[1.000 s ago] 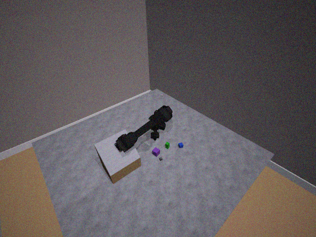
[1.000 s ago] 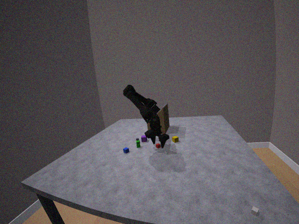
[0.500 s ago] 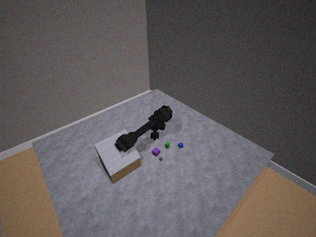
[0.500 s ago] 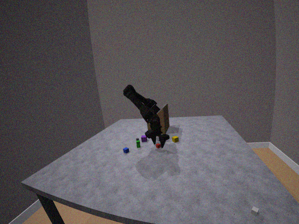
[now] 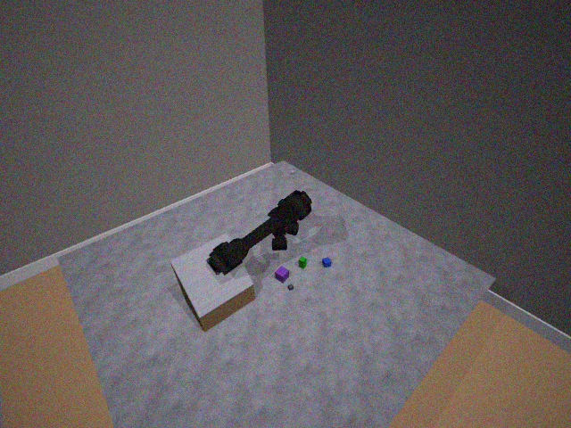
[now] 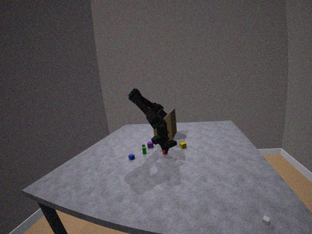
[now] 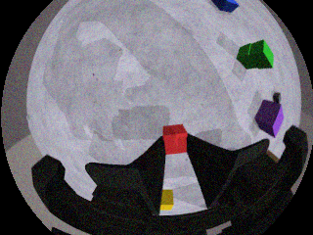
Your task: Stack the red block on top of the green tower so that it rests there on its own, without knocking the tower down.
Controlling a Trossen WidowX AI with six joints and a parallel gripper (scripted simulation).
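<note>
Wrist view | my fingers pinch the red block (image 7: pixel 174 139) at frame centre | green tower (image 7: pixel 256 55) upper right, well apart

One red block (image 7: pixel 174 139), green tower (image 6: pixel 144 149), four other blocks.

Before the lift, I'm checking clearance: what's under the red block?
The red block, pinched in the tool, sits on grey table. It has not been lifted yet.
</note>
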